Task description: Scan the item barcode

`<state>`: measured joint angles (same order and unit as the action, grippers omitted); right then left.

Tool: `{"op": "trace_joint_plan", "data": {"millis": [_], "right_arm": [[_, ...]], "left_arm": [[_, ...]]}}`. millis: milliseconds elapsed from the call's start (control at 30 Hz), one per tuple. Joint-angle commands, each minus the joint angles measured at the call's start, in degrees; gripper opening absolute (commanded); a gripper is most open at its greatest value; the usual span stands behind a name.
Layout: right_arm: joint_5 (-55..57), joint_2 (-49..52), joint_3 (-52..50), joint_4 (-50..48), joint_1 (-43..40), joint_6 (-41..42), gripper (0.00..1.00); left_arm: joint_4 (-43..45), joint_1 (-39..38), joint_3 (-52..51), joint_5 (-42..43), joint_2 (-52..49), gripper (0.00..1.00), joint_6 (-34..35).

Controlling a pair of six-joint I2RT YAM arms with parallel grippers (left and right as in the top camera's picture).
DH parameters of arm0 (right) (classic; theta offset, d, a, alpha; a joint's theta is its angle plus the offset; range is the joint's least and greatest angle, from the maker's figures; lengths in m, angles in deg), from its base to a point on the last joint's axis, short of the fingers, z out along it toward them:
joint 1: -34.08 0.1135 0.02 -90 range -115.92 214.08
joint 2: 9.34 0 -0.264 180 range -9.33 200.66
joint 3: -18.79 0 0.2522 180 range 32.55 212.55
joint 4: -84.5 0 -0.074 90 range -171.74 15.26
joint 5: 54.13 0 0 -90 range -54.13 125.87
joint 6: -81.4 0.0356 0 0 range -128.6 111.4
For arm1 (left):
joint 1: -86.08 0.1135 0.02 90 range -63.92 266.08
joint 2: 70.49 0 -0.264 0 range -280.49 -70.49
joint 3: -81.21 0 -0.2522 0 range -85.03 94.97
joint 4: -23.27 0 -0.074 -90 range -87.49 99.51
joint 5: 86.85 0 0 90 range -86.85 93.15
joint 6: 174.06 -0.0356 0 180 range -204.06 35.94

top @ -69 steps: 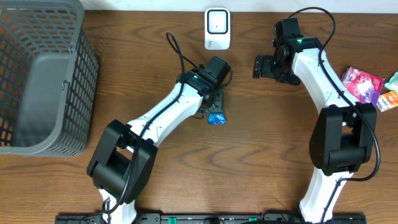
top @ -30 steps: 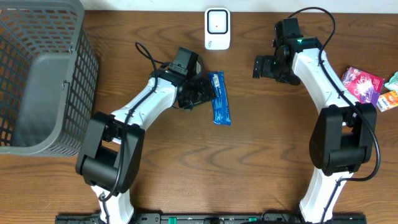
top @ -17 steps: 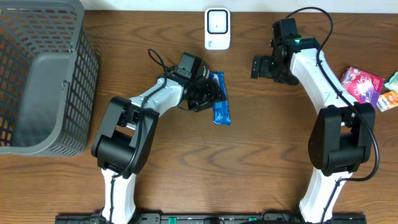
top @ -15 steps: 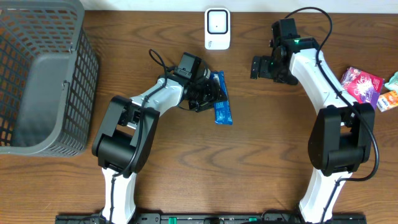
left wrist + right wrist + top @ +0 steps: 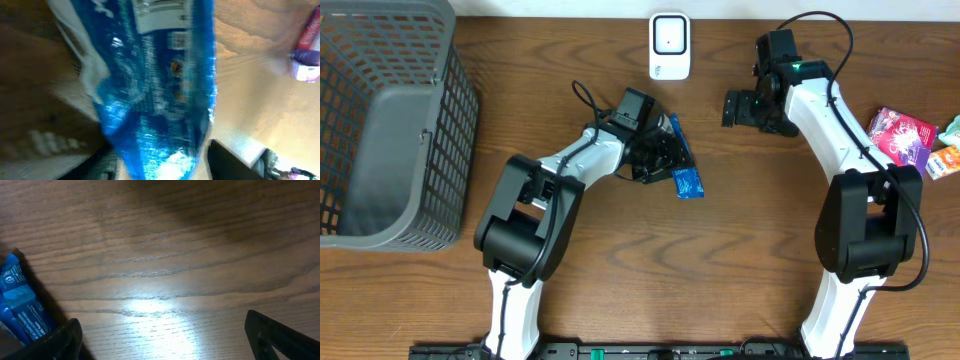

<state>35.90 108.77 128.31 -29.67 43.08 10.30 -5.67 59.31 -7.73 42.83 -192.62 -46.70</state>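
Counter of dark wood carries both arms and the goods; the left hand sits near the middle of it, below and slightly left of the white scanner that lies at the far edge; this hand is pinching the blue packet, whose lower end sticks out to the right of the fingers, while its upper end shows above them, pointing towards the scanner; the packet lies aslant, and whether it touches the wood cannot be told from above; in the left wrist view the same packet fills most of the picture, blurred, with a white printed label at its top edge and one dark finger beside its lower right side; the right hand hangs to the right of the scanner, well apart from the packet, its jaws spread wide with nothing between them; in the right wrist view its two fingers frame bare wood, and the blue packet shows at the left edge; a grey mesh basket stands at the left end of the counter; a pink packet and an orange one lie at the right edge.
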Motion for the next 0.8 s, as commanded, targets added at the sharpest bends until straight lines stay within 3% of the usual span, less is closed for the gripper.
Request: {"op": "trace_joint_plan", "data": {"millis": [0,100,200,533,767], "right_arm": [[0.8,-0.8,-0.3,0.0,0.4,0.8,0.99],[0.7,-0.8,-0.3,0.0,0.5,0.8,0.99],[0.8,-0.8,-0.3,0.0,0.4,0.8,0.99],[0.8,-0.8,-0.3,0.0,0.4,0.8,0.99],[0.7,-0.8,-0.3,0.0,0.4,0.8,0.99]], "left_arm": [[-1.2,-0.5,-1.2,-9.1,-3.1,0.46,-0.6],[-1.3,-0.5,-1.2,-11.7,-3.1,0.32,-0.6],[-1.6,-0.5,-1.2,-12.3,-3.1,0.08,-0.6],[-10.9,3.7,-0.9,-14.7,2.6,0.07,-2.7],[-22.9,5.9,-0.9,-41.2,14.7,0.07,-10.1]]}}
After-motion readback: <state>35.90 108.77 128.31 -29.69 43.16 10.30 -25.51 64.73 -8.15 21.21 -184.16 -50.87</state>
